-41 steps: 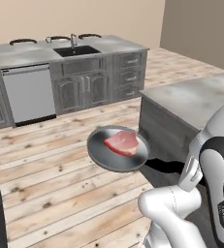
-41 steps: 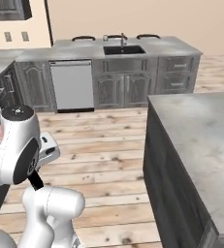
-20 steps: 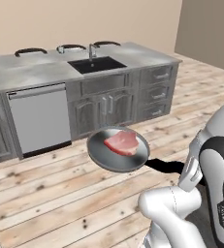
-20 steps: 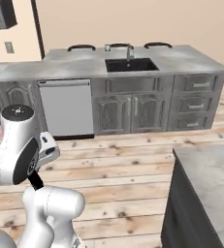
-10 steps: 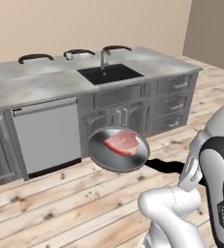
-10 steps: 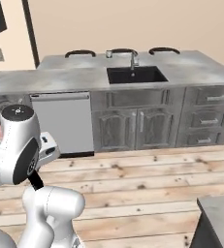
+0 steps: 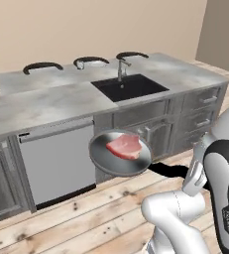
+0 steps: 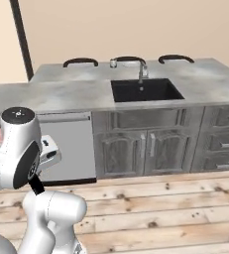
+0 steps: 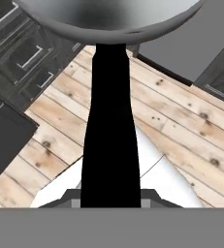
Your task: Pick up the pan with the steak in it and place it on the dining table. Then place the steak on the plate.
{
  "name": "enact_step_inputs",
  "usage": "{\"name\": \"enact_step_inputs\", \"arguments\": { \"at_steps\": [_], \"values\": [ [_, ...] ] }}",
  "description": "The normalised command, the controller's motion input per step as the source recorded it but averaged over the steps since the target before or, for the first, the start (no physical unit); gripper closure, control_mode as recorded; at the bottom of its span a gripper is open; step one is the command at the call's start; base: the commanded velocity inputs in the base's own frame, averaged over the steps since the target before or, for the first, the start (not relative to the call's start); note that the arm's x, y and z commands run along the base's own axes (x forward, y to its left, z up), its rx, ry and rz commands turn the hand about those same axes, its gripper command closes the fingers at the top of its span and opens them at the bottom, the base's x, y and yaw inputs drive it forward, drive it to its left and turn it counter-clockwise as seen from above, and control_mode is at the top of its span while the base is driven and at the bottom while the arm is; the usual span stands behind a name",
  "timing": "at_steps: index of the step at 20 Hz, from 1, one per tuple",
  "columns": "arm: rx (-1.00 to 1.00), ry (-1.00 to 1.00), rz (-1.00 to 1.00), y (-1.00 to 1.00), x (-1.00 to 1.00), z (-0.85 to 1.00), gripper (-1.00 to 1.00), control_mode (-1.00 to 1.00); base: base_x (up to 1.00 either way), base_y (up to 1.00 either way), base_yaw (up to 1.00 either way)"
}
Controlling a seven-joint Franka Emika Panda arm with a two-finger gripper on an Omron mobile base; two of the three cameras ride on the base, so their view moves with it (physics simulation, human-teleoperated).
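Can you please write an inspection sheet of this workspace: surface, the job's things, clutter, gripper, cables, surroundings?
Surface: light grey marble-look dining table with black inset sink and metal faucet.
Job's things: round grey metal pan with a black handle, held in the air in front of the cabinets, over the wooden floor; flat pinkish-red steak lies inside it.
Clutter: small cup on the far edge of the table, near the stools.
Gripper: shut on the pan's handle.
Cables: nothing seen.
Surroundings: three black curved-back stools behind the table; grey cabinets and drawers; beige wall.
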Motion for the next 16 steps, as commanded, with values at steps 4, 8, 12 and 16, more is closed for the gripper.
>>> {"name": "enact_step_inputs", "arguments": {
  "at_steps": [4,8,12,16],
  "values": [
    [0.00,0.00,0.00,0.00,0.00,0.00,1.00,1.00,1.00,-0.19,0.00],
    [0.00,0.00,0.00,0.00,0.00,0.00,1.00,1.00,0.98,-0.57,0.00],
    [0.00,0.00,0.00,0.00,0.00,0.00,1.00,1.00,0.74,-0.91,-0.02],
    [0.00,0.00,0.00,0.00,0.00,0.00,1.00,1.00,0.67,-1.00,-0.04]
  ]
}}
